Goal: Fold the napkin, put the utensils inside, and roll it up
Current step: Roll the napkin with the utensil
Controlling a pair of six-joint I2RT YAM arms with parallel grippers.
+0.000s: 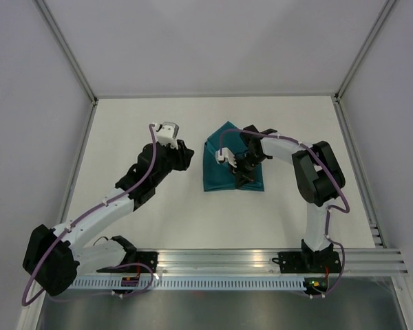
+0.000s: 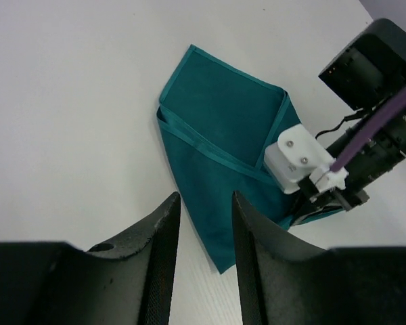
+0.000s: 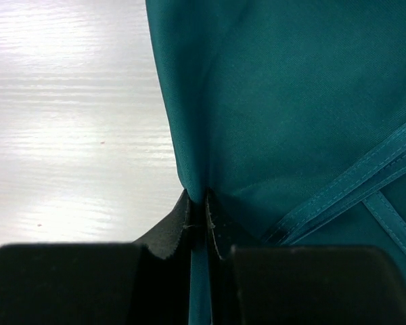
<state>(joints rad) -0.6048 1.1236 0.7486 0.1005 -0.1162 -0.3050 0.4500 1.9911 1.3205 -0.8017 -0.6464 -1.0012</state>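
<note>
Right wrist, fingers (image 3: pixel 169 237) pinching napkin (image 3: pixel 291 101), its edges cropped

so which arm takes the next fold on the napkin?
Right. The right hand is pinched on a napkin edge, so it can likely pull the fold over. The left hand is open beside the napkin, touching nothing.

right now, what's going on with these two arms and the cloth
The right gripper is shut on a fold of the teal napkin, pinching the fabric between its fingers. The napkin lies partly folded on the white table, with hemmed edges crossing over each other. The left gripper hovers open just off the napkin's left side, holding nothing.
</note>
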